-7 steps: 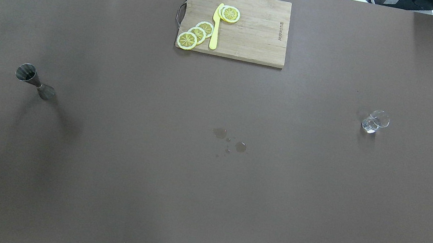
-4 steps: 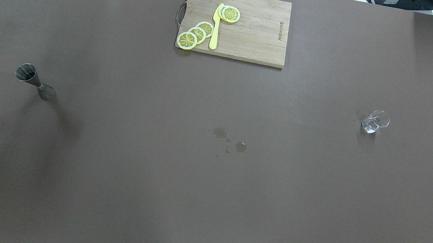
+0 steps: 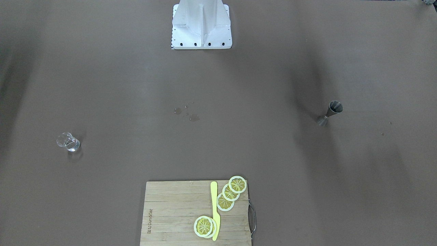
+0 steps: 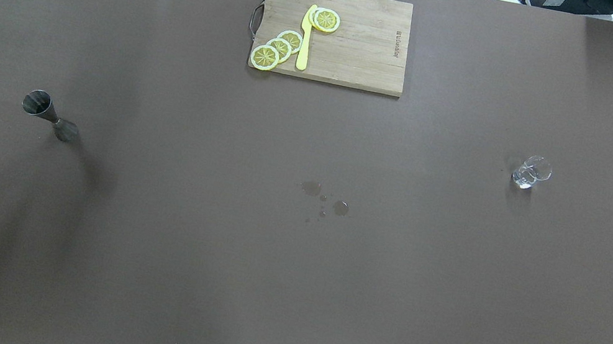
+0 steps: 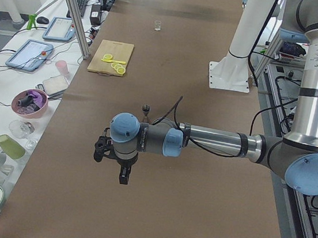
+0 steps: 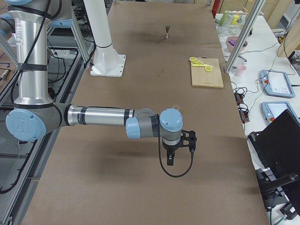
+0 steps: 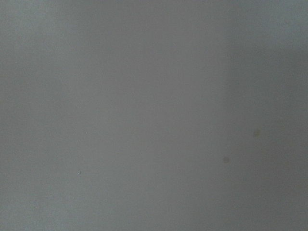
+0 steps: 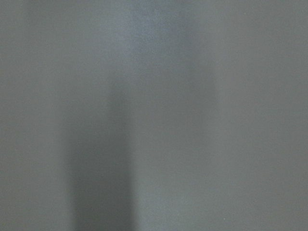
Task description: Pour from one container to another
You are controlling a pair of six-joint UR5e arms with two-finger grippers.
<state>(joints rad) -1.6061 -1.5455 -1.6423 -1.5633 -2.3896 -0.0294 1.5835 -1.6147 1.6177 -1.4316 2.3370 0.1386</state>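
Jigger [image 4: 51,116]: steel, upright, left on surface [image 4: 289,270]. Probably light, stiff, slick; take at the narrow waist.
Glass [image 4: 531,172]: small, clear, far right. Likely fragile, slippery; take mid-wall.
Left claw [image 5: 124,174], right claw [image 6: 170,159]: aloft; opening cannot be told.

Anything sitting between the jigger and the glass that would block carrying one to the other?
Nothing solid shows. Only a few wet spots lie between jigger and glass; the cutting board sits well back, off that line.
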